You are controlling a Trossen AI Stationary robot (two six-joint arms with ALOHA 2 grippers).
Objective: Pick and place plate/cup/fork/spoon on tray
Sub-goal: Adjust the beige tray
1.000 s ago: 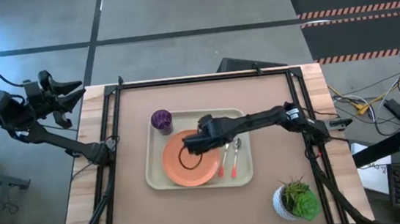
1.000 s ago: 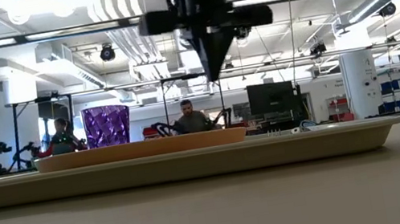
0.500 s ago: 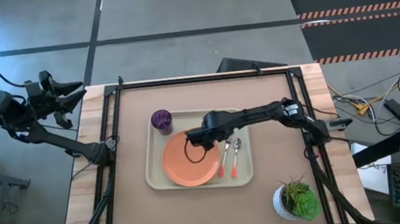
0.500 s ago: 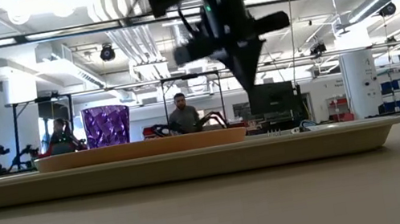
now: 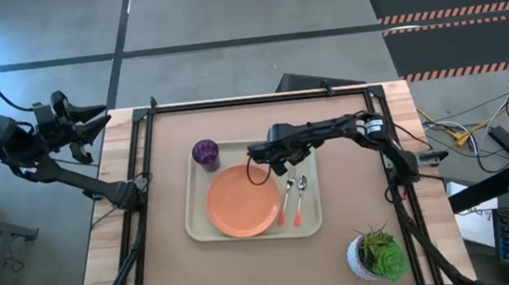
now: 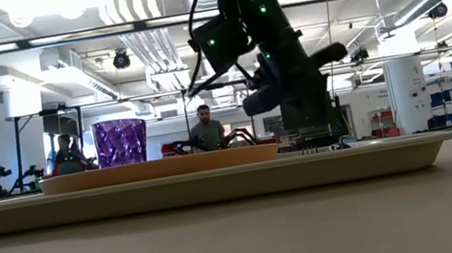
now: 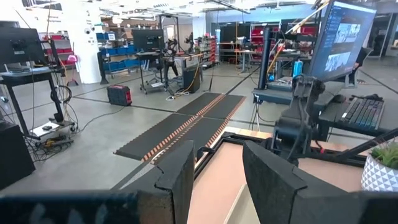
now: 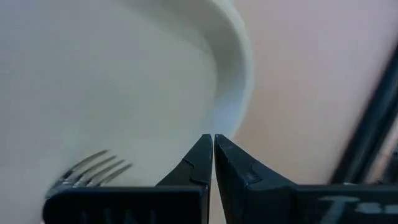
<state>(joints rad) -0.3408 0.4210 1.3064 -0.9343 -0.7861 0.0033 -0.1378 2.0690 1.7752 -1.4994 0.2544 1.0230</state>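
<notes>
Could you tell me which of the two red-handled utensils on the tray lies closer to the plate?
The fork, the tined one; it lies between the orange plate and the round-bowled spoon.

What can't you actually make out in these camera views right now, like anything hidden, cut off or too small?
- Fork and spoon: in the low view, mostly hidden behind the tray rim.
- Fork in the right wrist view: only blurred tines, handle cut off by the gripper body.
- Cup: its base is hidden by the plate in the low view.
- Tray contents: absent from the left wrist view.
</notes>
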